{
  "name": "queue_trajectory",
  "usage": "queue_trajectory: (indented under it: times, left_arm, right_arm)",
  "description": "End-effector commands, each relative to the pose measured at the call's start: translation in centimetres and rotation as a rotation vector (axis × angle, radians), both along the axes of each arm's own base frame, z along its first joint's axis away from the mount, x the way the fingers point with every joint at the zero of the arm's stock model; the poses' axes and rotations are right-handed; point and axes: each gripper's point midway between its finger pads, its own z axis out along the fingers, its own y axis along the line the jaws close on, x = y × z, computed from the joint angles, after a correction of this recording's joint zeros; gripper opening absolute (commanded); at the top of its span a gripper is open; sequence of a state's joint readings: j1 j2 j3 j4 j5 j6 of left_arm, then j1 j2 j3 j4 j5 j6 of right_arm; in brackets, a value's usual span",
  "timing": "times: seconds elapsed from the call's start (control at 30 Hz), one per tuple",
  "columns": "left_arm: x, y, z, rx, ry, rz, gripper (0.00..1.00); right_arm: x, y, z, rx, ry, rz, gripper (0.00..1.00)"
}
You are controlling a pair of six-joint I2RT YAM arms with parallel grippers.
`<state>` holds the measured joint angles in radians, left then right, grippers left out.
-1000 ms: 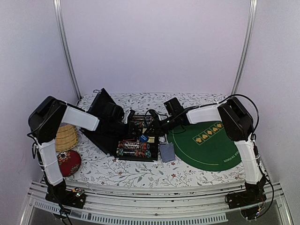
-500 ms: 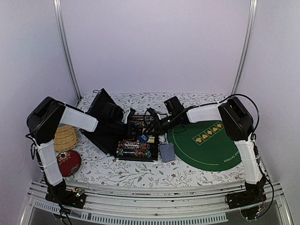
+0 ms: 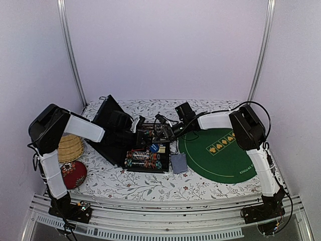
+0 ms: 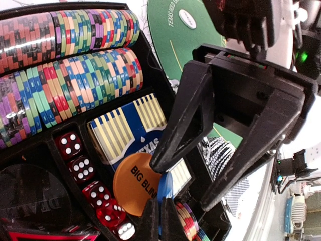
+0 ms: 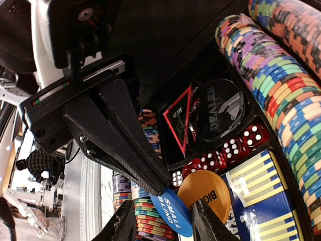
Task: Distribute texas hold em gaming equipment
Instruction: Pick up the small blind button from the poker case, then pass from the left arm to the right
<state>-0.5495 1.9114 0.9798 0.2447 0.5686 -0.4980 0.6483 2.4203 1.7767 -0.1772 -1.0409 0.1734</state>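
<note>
Orange round plastic disc [image 4: 133, 183], overlapping one end of the blue-and-cream striped card box [image 4: 125, 131]: "BIG BLIN", rest covered. Blue round plastic disc [image 5: 173, 211] just beside the box: "SMALL BLIND". Box itself: "TEXAS", partly hidden. Black round disc [image 5: 219, 109], across the red dice [image 5: 235, 145] from the box: "DEALER". Green semicircular felt mat [image 4: 170, 50] beyond the box: "TEXAS HOL", plus yellow card-suit signs.

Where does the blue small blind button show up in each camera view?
Top external: blue button, centre of the black case.
Left wrist: bottom centre, a blue sliver pinched in the left end effector.
Right wrist: bottom centre, lettered SMALL BLIND.
Shared landmark: the striped chip rows in the case.
</note>
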Motion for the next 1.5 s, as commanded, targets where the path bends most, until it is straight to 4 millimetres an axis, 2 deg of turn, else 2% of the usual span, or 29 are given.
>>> queue_trajectory:
  times: [0.0,0.23,0.5,0.87,1.07,1.1,1.17,1.3,1.4,1.47]
  left_arm:
    - [-1.1,-0.2,-0.6,0.004,0.007,-0.037,0.0]
    - [-1.0,-0.2,-0.6,0.008,-0.005,-0.038,0.0]
    - [-1.1,-0.5,-0.5,0.008,-0.038,-0.077,0.0]
    - [-1.9,-1.7,-0.1,-0.009,-0.088,-0.14,0.0]
    - [-1.6,-1.4,-0.7,0.015,-0.083,-0.121,0.0]
    - [-1.6,-1.3,-0.8,0.019,-0.083,-0.117,0.0]
    - [-1.5,-1.2,-0.8,0.024,-0.085,-0.111,0.0]
    - [-1.2,-0.8,-0.3,0.041,-0.101,-0.09,0.0]
    - [-0.5,-0.4,1.2,0.054,-0.147,-0.061,0.0]
    - [-0.2,-0.1,2.6,0.058,-0.183,-0.037,0.07]
  right_arm:
    - [-1.3,-0.2,-2.0,-0.001,0.038,0.065,0.41]
    - [-2.0,-0.6,-2.5,-0.021,0.023,0.1,0.39]
    - [-1.7,-1.5,-2.2,-0.081,-0.131,0.124,0.38]
    - [-2.7,-0.1,-2.2,-0.06,-0.168,0.185,0.34]
    - [-3.2,-0.2,-1.8,-0.05,-0.159,0.202,0.2]
    - [-3.2,-0.3,-1.7,-0.047,-0.162,0.204,0.14]
    - [-3.3,-0.3,-1.1,-0.038,-0.171,0.204,0.05]
    - [-3.0,-0.2,0.7,-0.011,-0.195,0.184,0.03]
    - [-2.1,-0.1,2.2,0.006,-0.226,0.147,0.02]
    - [-1.4,-0.1,4.4,0.026,-0.256,0.112,0.02]
